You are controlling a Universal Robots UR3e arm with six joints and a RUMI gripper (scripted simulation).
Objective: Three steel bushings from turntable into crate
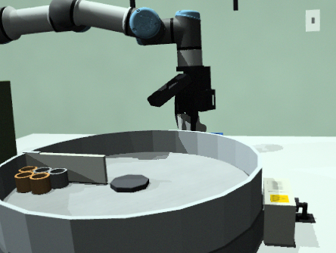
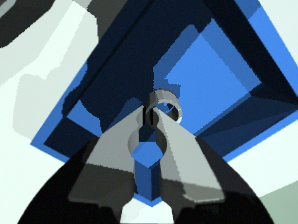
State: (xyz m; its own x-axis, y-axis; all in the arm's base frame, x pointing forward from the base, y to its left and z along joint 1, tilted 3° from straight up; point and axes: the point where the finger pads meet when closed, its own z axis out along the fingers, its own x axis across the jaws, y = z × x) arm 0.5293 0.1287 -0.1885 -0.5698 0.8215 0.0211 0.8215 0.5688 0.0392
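Observation:
My gripper (image 1: 191, 123) hangs behind the far rim of the turntable (image 1: 129, 182), its fingertips partly hidden by the rim. In the wrist view the gripper (image 2: 151, 116) is shut on the wall of a steel bushing (image 2: 165, 104), a short grey ring, held above the open blue crate (image 2: 200, 85). Only a sliver of the crate (image 1: 216, 133) shows over the rim in the exterior view. On the turntable's left, several bushings cluster against a grey fence (image 1: 68, 167): orange-brown ones (image 1: 40, 182) and grey steel ones (image 1: 59, 177).
A dark octagonal hub (image 1: 129, 182) sits at the turntable's centre. A white box with a yellow label (image 1: 279, 216) stands at the turntable's right side. The turntable has a raised grey rim all round.

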